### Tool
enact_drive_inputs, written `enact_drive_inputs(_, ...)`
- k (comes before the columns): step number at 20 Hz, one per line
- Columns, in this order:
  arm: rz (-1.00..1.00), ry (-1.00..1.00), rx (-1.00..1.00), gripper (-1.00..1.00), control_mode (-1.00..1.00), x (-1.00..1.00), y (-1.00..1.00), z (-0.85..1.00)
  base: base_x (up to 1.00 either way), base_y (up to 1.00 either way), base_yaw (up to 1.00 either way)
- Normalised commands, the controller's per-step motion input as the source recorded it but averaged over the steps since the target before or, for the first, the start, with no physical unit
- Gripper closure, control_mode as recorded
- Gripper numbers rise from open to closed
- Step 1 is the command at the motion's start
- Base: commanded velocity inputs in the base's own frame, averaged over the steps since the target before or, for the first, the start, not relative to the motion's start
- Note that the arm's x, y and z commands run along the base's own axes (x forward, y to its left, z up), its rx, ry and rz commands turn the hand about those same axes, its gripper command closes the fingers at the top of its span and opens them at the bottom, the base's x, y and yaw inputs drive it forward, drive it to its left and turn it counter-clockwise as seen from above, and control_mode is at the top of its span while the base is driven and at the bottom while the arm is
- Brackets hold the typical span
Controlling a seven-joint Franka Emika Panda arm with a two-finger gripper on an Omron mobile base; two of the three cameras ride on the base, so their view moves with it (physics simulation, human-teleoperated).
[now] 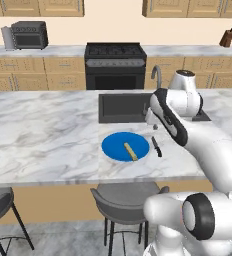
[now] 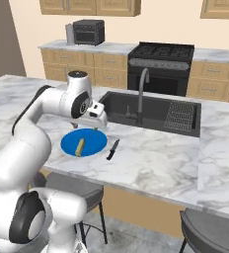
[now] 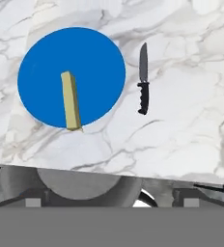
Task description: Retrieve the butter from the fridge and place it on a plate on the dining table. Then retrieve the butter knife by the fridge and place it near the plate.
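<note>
The butter (image 1: 130, 151) (image 2: 79, 147) (image 3: 71, 101), a thin yellow stick, lies on the blue plate (image 1: 113, 145) (image 2: 94, 141) (image 3: 94, 62) near the front edge of the dining table (image 1: 48, 135) (image 2: 156, 163) (image 3: 181, 130). Just right of the plate, flat on the marble, lies the dark butter knife (image 1: 157, 146) (image 2: 113, 149) (image 3: 143, 79), free of any grip. My gripper (image 1: 152, 122) (image 2: 94, 126) hovers high above the table, to the plate's near right side, open, looking straight down with nothing between its fingers. The fridge is out of view.
A dark sink (image 1: 123, 107) (image 2: 151, 113) with a faucet (image 1: 157, 75) (image 2: 142, 94) sits behind the plate. Grey stools (image 1: 123, 200) (image 2: 210, 227) stand under the table's front edge. A stove (image 1: 115, 65), toaster oven (image 1: 29, 35) and knife block (image 1: 228, 36) line the back counter.
</note>
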Motion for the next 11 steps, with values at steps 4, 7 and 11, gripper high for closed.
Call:
enact_drive_inputs(4,0.0,-0.02,-0.03,-1.0,-1.0,-0.93,0.29,0.92,0.0,0.0,0.0)
enact_drive_inputs(7,0.0,0.0,-0.02,-1.0,-1.0,-0.69,0.26,0.76,0.0,0.0,0.0)
enact_drive_inputs(11,0.0,0.0,-0.03,-1.0,-1.0,-0.62,0.32,0.59,0.0,0.0,0.0)
